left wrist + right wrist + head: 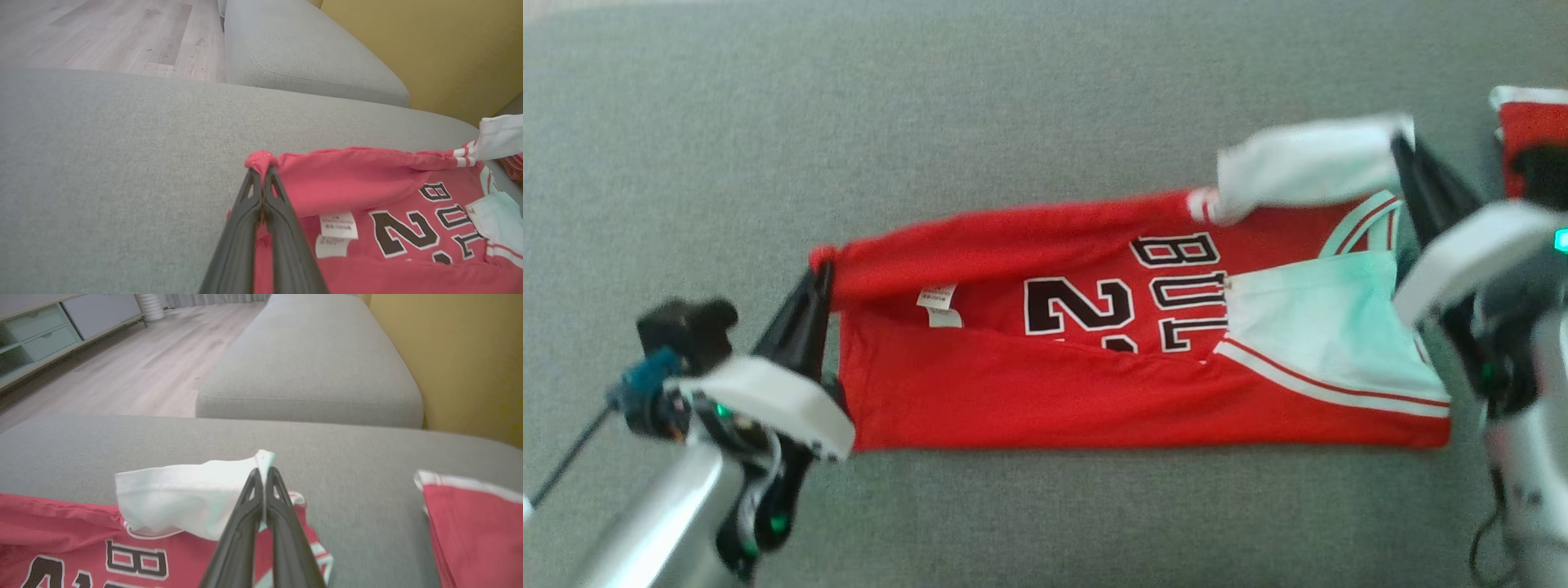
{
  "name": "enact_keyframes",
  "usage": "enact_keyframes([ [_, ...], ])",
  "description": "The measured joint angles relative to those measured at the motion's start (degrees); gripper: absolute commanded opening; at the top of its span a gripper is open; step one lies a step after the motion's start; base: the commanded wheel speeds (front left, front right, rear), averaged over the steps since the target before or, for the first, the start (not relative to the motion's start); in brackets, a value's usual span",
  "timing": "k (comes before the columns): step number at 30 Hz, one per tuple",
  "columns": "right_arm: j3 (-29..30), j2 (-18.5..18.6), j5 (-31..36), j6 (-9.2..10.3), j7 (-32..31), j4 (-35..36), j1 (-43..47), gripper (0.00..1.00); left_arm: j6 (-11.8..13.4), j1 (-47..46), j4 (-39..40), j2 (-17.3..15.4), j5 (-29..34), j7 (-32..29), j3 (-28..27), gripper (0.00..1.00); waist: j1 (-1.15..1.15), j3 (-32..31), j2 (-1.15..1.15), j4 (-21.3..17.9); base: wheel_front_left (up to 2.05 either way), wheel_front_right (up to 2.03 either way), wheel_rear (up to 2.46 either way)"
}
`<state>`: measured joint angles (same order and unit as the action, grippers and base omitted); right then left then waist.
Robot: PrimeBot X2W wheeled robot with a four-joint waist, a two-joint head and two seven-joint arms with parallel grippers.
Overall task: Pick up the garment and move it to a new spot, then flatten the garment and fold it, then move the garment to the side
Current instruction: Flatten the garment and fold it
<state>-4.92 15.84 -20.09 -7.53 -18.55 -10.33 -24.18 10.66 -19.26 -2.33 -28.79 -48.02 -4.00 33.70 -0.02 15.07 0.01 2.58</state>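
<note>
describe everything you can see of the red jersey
The jersey is soft red fabric with white sleeves, black white-edged lettering and white care labels. It lies partly folded lengthwise on the grey cushion. The left claw pinches a red corner; the right claw pinches a raised white sleeve.

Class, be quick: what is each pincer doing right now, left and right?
Left pincer: closed, gripping a red corner of the jersey.
Right pincer: closed, gripping the jersey's white sleeve.
</note>
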Motion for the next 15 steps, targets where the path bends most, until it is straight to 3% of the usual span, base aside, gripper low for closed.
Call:
enact_keyframes([
  [7,5.47,-4.46,1.18,0.0,1.68,3.35,10.45,0.0,1.43,5.61,0.65,0.74,0.24,4.19,1.15,0.0,0.01,-2.04,0.0,-1.24,0.0,0.0,0.0],
  [14,7.21,-7.6,2.72,0.0,3.18,3.67,15.34,0.0,1.79,9.51,0.05,1.86,0.07,7.23,1.27,0.0,0.02,-2.75,0.0,-1.74,0.0,0.0,0.0],
  [15,7.44,-7.93,2.92,0.0,3.52,3.48,15.69,0.1,1.94,10.07,-0.45,2.19,0.07,7.6,1.36,0.0,0.02,-2.91,0.0,-1.8,0.0,0.0,0.0],
])
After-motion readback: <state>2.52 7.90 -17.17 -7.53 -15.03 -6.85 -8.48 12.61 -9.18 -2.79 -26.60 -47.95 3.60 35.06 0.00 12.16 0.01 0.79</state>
